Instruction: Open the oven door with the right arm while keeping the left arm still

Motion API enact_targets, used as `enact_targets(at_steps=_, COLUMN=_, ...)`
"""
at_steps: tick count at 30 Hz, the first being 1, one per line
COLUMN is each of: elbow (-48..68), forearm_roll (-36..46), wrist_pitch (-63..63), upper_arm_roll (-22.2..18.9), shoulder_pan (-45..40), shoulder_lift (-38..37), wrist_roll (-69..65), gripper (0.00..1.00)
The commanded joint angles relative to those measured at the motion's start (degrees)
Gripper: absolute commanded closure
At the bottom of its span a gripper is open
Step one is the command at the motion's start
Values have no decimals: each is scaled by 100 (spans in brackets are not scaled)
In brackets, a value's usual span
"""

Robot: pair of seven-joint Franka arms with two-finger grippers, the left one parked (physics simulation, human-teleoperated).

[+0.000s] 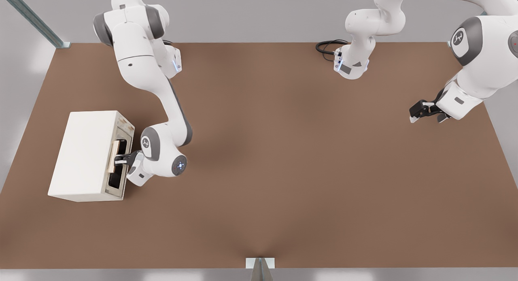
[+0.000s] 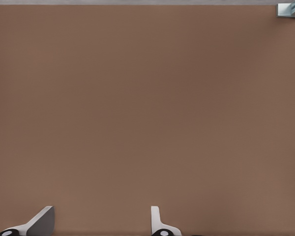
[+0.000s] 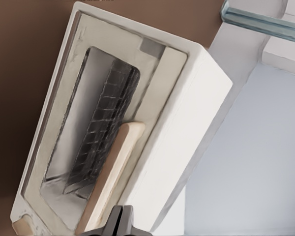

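The oven [image 1: 87,155] sits on the brown counter [image 1: 283,171] at about 9 o'clock in the front view, its door [image 1: 120,161] facing 3 o'clock. The right arm [image 1: 162,111] reaches down from 11 o'clock and puts its hand [image 1: 119,158] on the tan handle [image 1: 114,156] along the door's upper edge. The fingers are closed tight beside that handle. The wrist view shows the door [image 3: 88,142] with its dark glass window [image 3: 101,125] and the handle [image 3: 115,172].
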Motion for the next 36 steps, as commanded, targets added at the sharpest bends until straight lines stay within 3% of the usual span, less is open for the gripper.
enact_targets(at_steps=1, elbow=-24, forearm_roll=-20, wrist_pitch=292, upper_arm_roll=-69, shoulder_pan=-76, shoulder_lift=-38, wrist_roll=1661, gripper=100)
enact_targets(at_steps=15, elbow=-902, forearm_roll=-64, wrist_pitch=467, upper_arm_roll=-148, shoulder_pan=-146, shoulder_lift=-284, wrist_roll=1669, gripper=100)
enact_targets(at_steps=34, elbow=-982, forearm_roll=-20, wrist_pitch=564, upper_arm_roll=-140, shoulder_pan=179, shoulder_lift=-223, wrist_roll=2179, gripper=100)
enact_targets(at_steps=36, elbow=-859, forearm_roll=586, wrist_pitch=564, upper_arm_roll=9, shoulder_pan=338, shoulder_lift=-232, wrist_roll=2337, gripper=100)
